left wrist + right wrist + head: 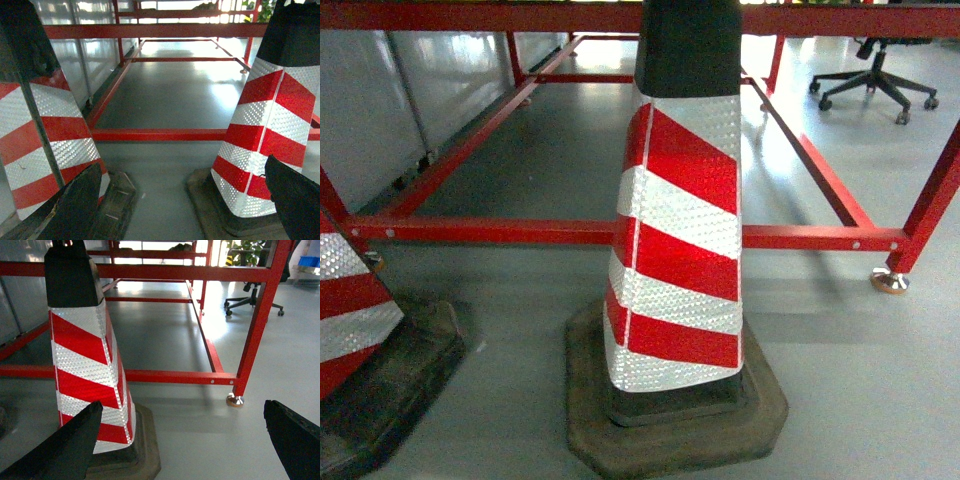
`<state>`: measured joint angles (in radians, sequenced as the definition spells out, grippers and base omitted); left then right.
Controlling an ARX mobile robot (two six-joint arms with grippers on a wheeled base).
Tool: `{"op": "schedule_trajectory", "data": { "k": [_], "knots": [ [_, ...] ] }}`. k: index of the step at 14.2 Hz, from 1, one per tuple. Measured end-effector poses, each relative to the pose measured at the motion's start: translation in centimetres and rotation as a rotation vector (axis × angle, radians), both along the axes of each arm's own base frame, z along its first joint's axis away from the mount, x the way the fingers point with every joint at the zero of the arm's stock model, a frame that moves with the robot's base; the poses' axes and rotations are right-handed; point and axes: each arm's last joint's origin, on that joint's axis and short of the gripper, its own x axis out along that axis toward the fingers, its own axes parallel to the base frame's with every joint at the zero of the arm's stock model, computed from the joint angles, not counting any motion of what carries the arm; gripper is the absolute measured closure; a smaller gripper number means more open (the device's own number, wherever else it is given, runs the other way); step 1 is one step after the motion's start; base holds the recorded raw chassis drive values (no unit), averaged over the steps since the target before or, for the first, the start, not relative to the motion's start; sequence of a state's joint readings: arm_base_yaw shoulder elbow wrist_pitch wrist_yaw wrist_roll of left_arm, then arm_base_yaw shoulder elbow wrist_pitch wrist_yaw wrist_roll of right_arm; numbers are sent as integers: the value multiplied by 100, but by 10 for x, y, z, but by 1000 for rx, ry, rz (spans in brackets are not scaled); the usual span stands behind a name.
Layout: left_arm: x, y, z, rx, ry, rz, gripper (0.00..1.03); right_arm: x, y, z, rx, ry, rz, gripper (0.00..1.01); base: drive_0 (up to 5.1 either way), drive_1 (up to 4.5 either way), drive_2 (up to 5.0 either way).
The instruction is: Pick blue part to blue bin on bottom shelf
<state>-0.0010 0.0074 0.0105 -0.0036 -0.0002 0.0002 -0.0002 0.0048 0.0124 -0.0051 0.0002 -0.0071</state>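
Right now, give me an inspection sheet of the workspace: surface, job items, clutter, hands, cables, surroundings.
Surface: grey glossy floor; no shelf or table top in view.
Job's things: only blue bin seen, at the top right of the right wrist view; no blue part or steel rack in any view.
Clutter: red-and-white striped traffic cone on a black base straight ahead in the head view; second cone at the left edge.
Hands: left hand and right hand both open, fingers apart at the frame bottoms, holding nothing.
Cables: nothing seen.
Surroundings: red metal frame with low crossbars behind the cones; its levelling foot; grey panels on the left; office chair far right; potted plant in the background.
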Motion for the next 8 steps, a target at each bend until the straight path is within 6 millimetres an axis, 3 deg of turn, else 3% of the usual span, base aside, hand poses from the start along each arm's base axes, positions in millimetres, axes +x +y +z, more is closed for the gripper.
{"op": "schedule_trajectory", "data": {
  "k": [8],
  "knots": [
    [0, 0, 0, 0, 0, 0, 5, 0, 0, 0, 0, 0, 0, 3, 0, 0, 0]
  ]
}}
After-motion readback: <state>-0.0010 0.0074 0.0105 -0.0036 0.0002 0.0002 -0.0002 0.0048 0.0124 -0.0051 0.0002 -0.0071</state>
